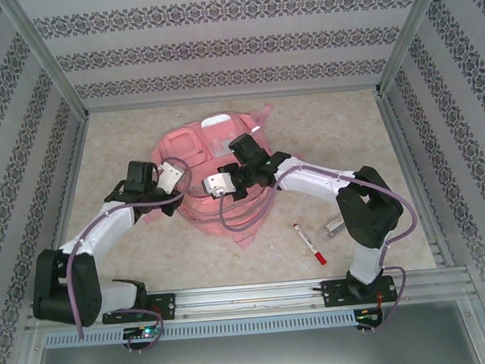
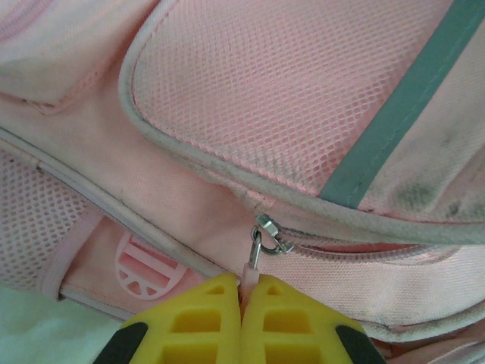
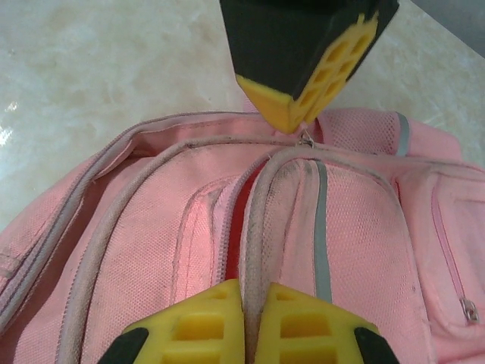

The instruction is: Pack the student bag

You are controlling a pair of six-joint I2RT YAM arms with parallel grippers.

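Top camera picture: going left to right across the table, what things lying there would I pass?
student bag → red-capped marker → small grey thing, too small to tell what it is

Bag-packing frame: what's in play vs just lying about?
In play: large pink fabric backpack; its zip pull, pinched in the shut left gripper; right gripper, shut on the backpack's grey piped edge.

Lying about: white marker pen with red ends, untouched on the table, maybe next to pack; small grey item beside it, too small to identify.
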